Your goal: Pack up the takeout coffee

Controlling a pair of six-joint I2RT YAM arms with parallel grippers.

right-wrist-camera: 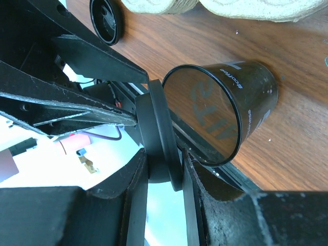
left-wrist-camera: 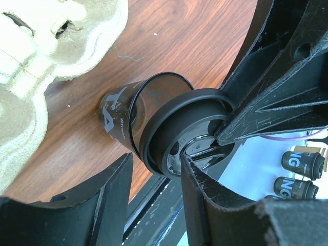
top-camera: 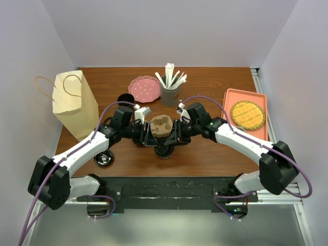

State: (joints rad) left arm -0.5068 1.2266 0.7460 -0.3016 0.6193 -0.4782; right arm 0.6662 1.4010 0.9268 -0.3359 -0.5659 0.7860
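**Fitting the Lid**

The right gripper [right-wrist-camera: 164,154] is pinching the lid [right-wrist-camera: 161,138] across its faces. The left gripper [left-wrist-camera: 156,159] is flanking the lid's rim with fingers apart; whether it is gripping cannot be told. The lettered cup [right-wrist-camera: 246,87] is sitting open near the table's [top-camera: 205,154] front edge, just beside the cardboard carrier [top-camera: 160,127]. Next: square the lid to the mouth and press it on.

- Overhead view bright and even, lit from above; soft shadows on the table [top-camera: 215,154].
- Wrist views: wood grain crisp, nearest foreground dark and soft; beyond the table edge blown white.
- Small glints on the lid [left-wrist-camera: 177,115].
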